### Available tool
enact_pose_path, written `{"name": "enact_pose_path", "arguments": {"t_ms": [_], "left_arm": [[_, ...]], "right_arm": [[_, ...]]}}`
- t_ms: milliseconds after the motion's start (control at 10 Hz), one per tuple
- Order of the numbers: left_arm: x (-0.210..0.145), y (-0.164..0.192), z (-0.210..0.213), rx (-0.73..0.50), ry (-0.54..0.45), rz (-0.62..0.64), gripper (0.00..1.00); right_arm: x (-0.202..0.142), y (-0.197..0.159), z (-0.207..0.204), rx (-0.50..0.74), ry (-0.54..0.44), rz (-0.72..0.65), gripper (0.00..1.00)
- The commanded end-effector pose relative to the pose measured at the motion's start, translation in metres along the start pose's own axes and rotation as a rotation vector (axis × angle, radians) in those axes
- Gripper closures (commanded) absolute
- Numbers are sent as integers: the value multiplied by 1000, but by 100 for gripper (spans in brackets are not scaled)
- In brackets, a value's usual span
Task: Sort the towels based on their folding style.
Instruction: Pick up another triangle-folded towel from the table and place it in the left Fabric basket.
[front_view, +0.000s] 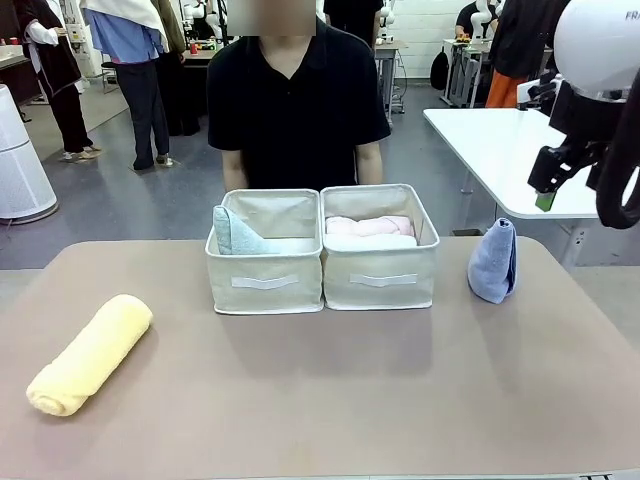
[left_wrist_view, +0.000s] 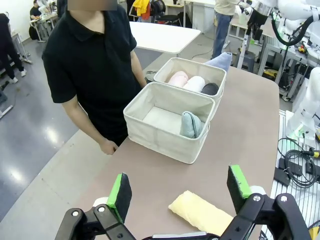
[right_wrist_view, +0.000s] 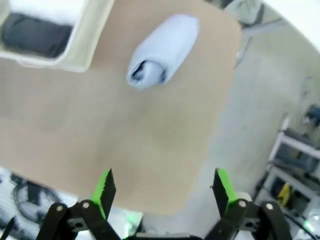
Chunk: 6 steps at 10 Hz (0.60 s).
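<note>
Tan table (front_view: 330, 400); two beige bins touching side by side at the middle of its far edge. In the left bin (front_view: 265, 287), a mint-blue cone towel (front_view: 236, 232) leans at the left end. In the right bin (front_view: 381, 281), three lie side by side: pink roll (front_view: 368, 224), white roll (front_view: 372, 241), and dark grey roll (left_wrist_view: 210, 88) against the near wall. The yellow roll (front_view: 90, 355) lies aslant on bare table near the near-left corner. The periwinkle cone (front_view: 493, 262) stands upright near the far-right corner, apart from the right bin. The left gripper (left_wrist_view: 179, 190) hangs above the yellow roll, fingers spread wide, empty. The right gripper (right_wrist_view: 164, 187) is high off the right edge, fingers released, empty, with the periwinkle cone below. A person stands behind the bins, one hand (left_wrist_view: 107, 146) at the far edge
</note>
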<state>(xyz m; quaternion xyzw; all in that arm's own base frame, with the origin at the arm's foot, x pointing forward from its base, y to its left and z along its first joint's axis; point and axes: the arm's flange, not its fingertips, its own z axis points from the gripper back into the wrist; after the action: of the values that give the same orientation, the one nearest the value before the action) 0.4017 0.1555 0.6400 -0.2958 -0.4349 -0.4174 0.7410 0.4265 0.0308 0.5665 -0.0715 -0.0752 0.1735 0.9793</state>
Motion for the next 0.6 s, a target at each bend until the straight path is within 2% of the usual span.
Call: {"name": "enact_pose_path", "arguments": {"t_ms": [0, 100, 500], "left_arm": [[1, 0, 1, -6, -25, -9, 0], [1, 0, 1, -6, -25, -9, 0], [1, 0, 1, -6, -25, -9, 0]], "right_arm": [[4, -4, 23, 220, 9, -47, 0], [0, 0, 0, 0, 0, 0, 0], [0, 0, 0, 0, 0, 0, 0]]}}
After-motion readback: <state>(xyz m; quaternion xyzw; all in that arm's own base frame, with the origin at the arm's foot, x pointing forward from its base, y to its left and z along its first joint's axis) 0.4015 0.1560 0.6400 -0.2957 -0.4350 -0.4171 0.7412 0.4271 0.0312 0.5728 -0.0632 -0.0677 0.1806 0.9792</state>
